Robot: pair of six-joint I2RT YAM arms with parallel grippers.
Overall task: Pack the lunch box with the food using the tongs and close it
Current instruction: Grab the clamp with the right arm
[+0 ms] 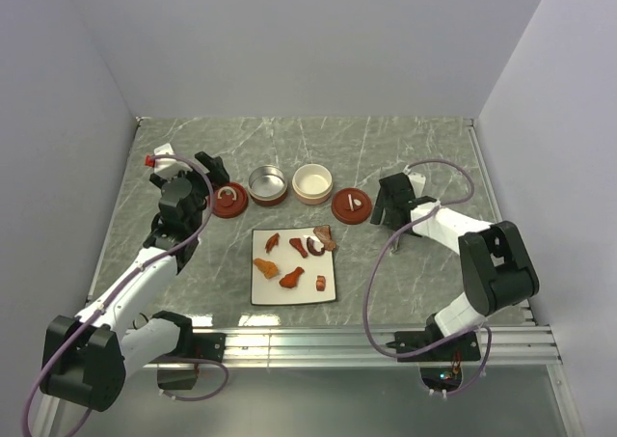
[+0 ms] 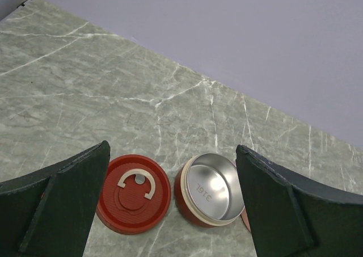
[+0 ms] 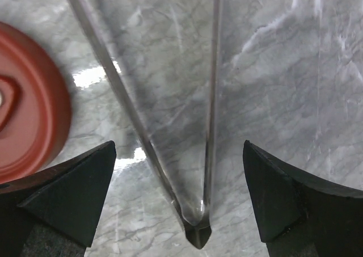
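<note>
Several small orange, red and brown pieces of food (image 1: 292, 259) lie on a white square plate (image 1: 333, 292). The lunch box stands open behind it as two round tubs, one red and steel-lined (image 1: 267, 184) (image 2: 212, 190), one cream (image 1: 312, 182). The silver tongs (image 3: 197, 231) lie flat on the table, and their joined end sits between the fingers of my right gripper (image 3: 178, 145) (image 1: 393, 213), which is open and not touching them. My left gripper (image 2: 172, 147) (image 1: 216, 169) hovers open above the left red lid (image 2: 134, 193) and the steel-lined tub.
A second red lid (image 1: 351, 205) (image 3: 25, 98) lies just left of the tongs. Grey walls close in the marble table on three sides. A metal rail (image 1: 366, 339) runs along the near edge.
</note>
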